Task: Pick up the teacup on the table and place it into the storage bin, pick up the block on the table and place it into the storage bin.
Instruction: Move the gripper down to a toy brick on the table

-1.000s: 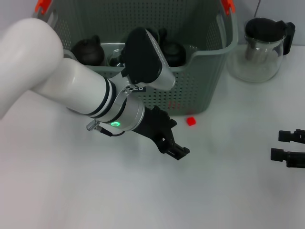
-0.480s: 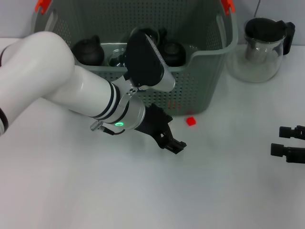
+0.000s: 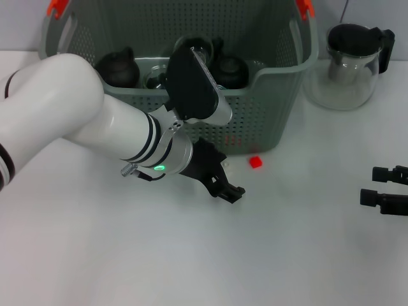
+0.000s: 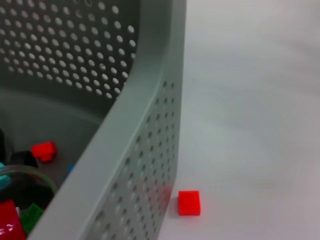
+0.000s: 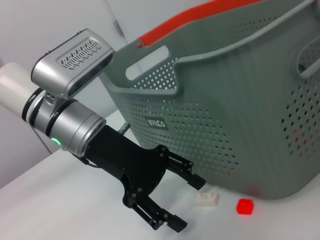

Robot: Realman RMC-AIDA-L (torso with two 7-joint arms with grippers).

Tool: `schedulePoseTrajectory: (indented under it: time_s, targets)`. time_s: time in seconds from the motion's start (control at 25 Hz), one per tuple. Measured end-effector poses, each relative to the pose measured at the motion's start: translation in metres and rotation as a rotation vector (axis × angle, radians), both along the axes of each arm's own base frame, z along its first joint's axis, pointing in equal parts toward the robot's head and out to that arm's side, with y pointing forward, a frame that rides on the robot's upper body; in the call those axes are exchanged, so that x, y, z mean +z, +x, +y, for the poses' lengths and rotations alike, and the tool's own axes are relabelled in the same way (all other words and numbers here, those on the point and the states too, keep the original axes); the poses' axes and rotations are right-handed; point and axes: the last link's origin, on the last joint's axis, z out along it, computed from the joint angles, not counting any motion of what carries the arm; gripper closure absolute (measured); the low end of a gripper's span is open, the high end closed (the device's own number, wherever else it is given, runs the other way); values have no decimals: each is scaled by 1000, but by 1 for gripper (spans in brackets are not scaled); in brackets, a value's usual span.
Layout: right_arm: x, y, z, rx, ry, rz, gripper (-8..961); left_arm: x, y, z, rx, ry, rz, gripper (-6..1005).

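Laboratory test bench: bare white table and plain wall behind the storage bin, beside a glass teapot.

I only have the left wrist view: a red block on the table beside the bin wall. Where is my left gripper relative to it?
Observer: The left gripper is low over the table, short of the red block. It sits nearer the robot and to the block's left, not touching it.
Operator: Open or shut?
Observer: Open and empty. The right wrist view shows its fingers spread.
Operator: Anything else by the block? And where's the right arm?
Observer: A small white piece lies on the table between the gripper and the block, close to the storage bin. The right gripper is idle at the table's right edge.
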Motion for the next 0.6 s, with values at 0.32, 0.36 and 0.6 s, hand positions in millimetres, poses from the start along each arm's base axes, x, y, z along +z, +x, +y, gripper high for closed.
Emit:
schedulePoseTrajectory:
  time_s: [0.32,0.36,0.6]
  targets:
    - [-1,0,0,-3,2,-2,38,0,-1,1,2,9,1,158]
    - [-1,0,0,-3,2,-2,38,0,-2,2,4,10,1,158]
    - [-1,1,1,-8,6,-7,38,-1,-6,2,14,12,7,157]
